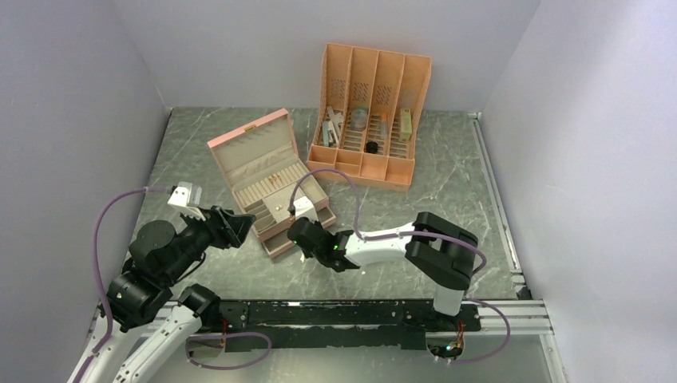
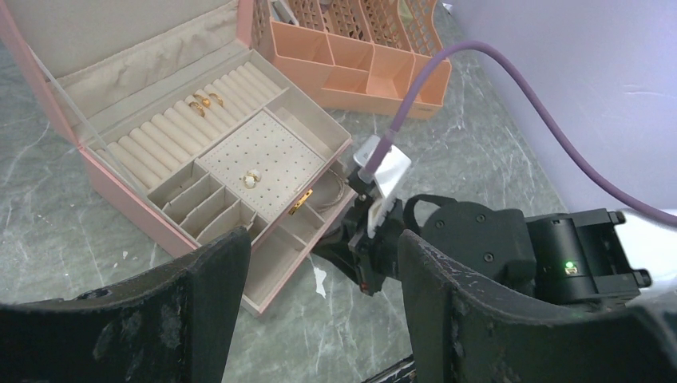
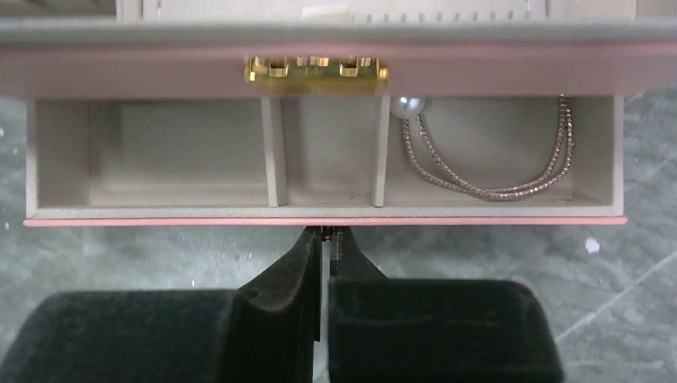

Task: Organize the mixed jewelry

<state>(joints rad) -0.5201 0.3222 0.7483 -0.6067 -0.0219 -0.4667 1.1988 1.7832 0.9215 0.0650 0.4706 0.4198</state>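
A pink jewelry box stands open with its lower drawer pulled out. Gold rings sit in the ring rolls and small earrings lie on the perforated pad. A fine chain necklace with a pearl lies in the drawer's right compartment; the other two compartments are bare. My right gripper is shut on the small gold knob at the drawer's front edge. My left gripper is open and empty, hovering to the left of the box.
An orange slotted organizer with grey and black oddments stands behind the box at the back. The right arm's purple cable arcs over the box's right side. Walls close in left, right and back.
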